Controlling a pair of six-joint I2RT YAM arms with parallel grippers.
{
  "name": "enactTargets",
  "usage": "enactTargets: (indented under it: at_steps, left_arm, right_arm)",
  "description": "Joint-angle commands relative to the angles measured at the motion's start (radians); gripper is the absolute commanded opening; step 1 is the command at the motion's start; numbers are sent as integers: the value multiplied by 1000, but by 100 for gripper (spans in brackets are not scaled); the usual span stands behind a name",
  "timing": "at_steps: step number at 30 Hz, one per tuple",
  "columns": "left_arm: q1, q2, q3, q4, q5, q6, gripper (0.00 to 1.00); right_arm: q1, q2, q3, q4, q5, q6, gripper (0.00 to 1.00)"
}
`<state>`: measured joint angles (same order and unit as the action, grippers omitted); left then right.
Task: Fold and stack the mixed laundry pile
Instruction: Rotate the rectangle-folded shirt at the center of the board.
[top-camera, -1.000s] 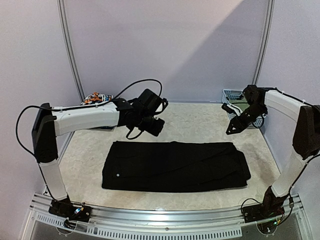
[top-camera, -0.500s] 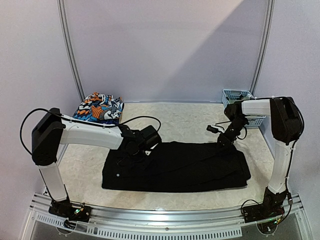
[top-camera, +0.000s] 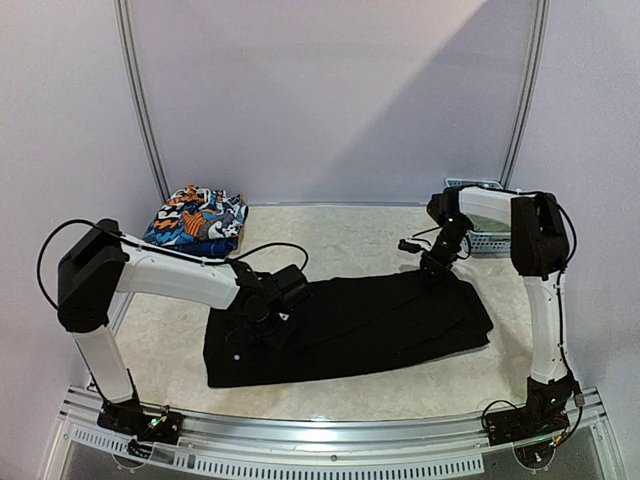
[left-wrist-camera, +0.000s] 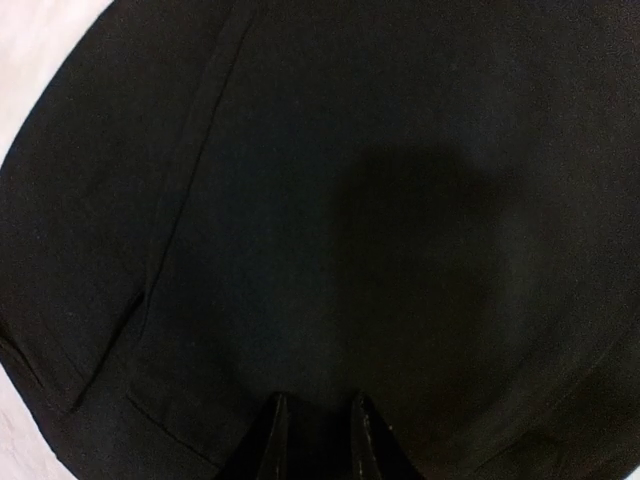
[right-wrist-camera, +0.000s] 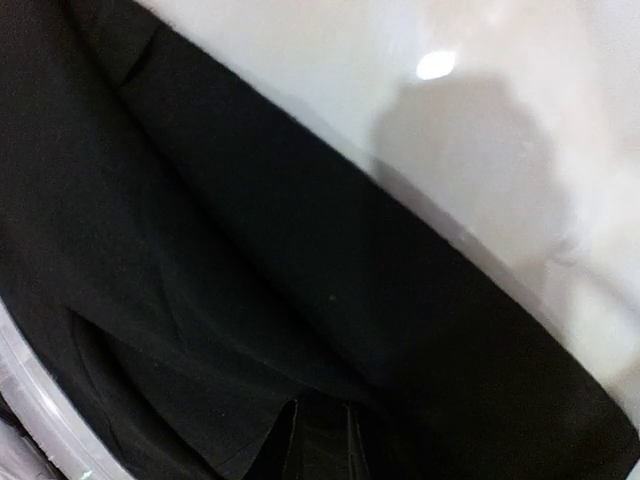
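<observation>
Table (top-camera: 350, 235): black trousers (top-camera: 370, 320) in left gripper (left-wrist-camera: 314, 408)

no text readable: you get only a pattern on the print (top-camera: 196, 218), no letters, labels or numbers anywhere.

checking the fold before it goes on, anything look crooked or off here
The black trousers lie askew: their long edges slant across the table instead of running along its near edge, the right end sitting farther back. The left claw and right claw each pinch the cloth. Nothing else stands out.
</observation>
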<state>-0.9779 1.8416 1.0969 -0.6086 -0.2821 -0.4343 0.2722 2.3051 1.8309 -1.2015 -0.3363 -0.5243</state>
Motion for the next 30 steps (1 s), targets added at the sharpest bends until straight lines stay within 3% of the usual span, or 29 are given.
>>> enactTargets:
  at_steps: [1, 6, 11, 15, 18, 25, 30]
  left_arm:
    - [-23, -123, -75, -48, -33, -100, 27]
    - [-74, -272, -97, -57, -6, 21, 35]
    - [-148, -357, -112, -127, 89, 117, 40]
    - [-189, -350, -117, -176, 110, 124, 40]
    - [-205, -326, -121, -175, 117, 129, 41]
    - [-213, -199, -109, -143, 184, 164, 41]
    - [-225, -104, -86, -149, 134, 143, 40]
  right_arm:
    - [39, 196, 300, -72, 157, -38, 16]
    - [119, 439, 696, -111, 289, -100, 17]
    - [172, 476, 673, 191, 422, -185, 28]
    - [183, 393, 672, 259, 311, -131, 33]
    - [184, 220, 594, 257, 213, -57, 39]
    - [183, -310, 133, 445, 182, 54, 65]
    - [164, -469, -83, 420, 130, 120, 67]
